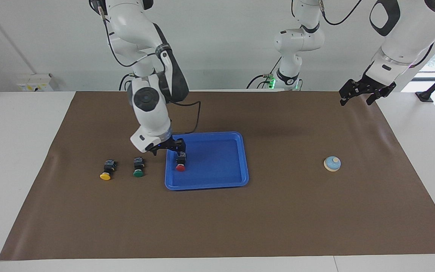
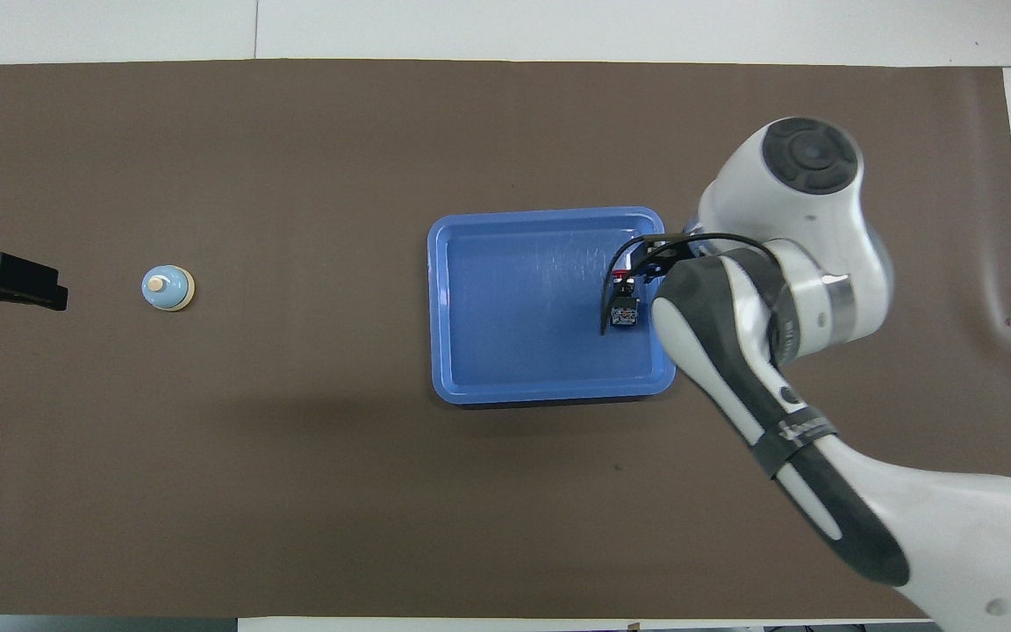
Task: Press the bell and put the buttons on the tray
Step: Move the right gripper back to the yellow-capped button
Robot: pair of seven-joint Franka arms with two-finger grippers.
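The red button (image 1: pixel 180 163) lies in the blue tray (image 1: pixel 217 160), near the rim at the right arm's end, its cap pointing away from the robots. My right gripper (image 1: pixel 167 148) hangs open just above that rim, beside the red button and not touching it. The green button (image 1: pixel 138 167) and the yellow button (image 1: pixel 106 171) lie on the mat beside the tray, toward the right arm's end. In the overhead view the right arm hides both, while the red button (image 2: pixel 625 304) shows in the tray (image 2: pixel 523 307). The bell (image 1: pixel 332 163) (image 2: pixel 168 288) stands toward the left arm's end. My left gripper (image 1: pixel 366 93) (image 2: pixel 5 283) waits open there, raised.
A brown mat (image 1: pixel 278 219) covers most of the white table. A black cable (image 1: pixel 196 117) loops from the right wrist down over the tray's rim at the right arm's end.
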